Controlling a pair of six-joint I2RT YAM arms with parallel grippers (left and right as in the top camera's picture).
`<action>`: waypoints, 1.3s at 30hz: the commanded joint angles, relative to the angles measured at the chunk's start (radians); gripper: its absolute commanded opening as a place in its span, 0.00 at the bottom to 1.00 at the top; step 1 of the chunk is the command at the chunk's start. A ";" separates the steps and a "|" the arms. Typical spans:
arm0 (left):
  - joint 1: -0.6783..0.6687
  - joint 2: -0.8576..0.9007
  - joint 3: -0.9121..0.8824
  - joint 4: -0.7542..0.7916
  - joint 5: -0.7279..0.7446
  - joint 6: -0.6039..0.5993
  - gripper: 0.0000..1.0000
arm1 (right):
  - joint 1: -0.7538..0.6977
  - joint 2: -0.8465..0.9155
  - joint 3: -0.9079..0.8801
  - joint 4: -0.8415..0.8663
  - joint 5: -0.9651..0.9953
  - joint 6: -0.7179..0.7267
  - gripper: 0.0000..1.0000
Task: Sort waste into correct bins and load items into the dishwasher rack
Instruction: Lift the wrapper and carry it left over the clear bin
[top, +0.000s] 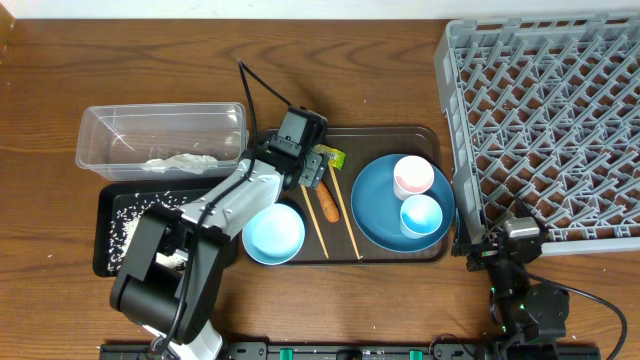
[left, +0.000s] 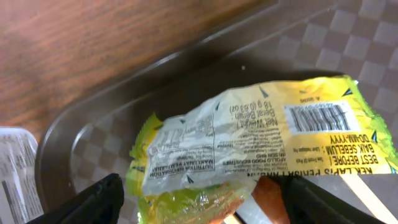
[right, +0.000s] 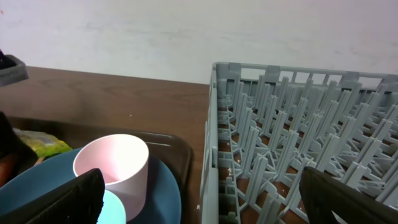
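At far left the clear tub (top: 160, 135) holds the crumpled napkin (top: 180, 160), and the black tray (top: 112, 235) just in front of it carries scattered rice grains (top: 125, 212). On the brown serving tray (top: 425, 133) the pale blue bowl (top: 273, 233) sits at the left end. My left gripper (left: 205, 202) hangs over the yellow-green wrapper (left: 249, 143) with its 2 fingers (left: 99, 199) spread wide, gripping nothing. The orange sausage piece (top: 327, 203) and 2 chopsticks (top: 346, 215) lie just right of it, then the blue plate (top: 378, 215) bearing the pink cup (top: 413, 177) and light blue cup (top: 421, 215). My right gripper (right: 205, 205) is wide apart and empty beside the grey rack (top: 550, 120).
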 joint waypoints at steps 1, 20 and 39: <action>0.000 0.035 0.004 0.016 -0.033 0.014 0.84 | 0.011 -0.003 -0.001 -0.004 0.004 -0.008 0.99; 0.002 0.034 0.008 0.045 -0.090 0.014 0.27 | 0.011 -0.003 -0.001 -0.004 0.004 -0.008 0.99; 0.072 -0.405 0.008 0.005 -0.091 -0.151 0.07 | 0.011 -0.003 -0.001 -0.004 0.004 -0.008 0.99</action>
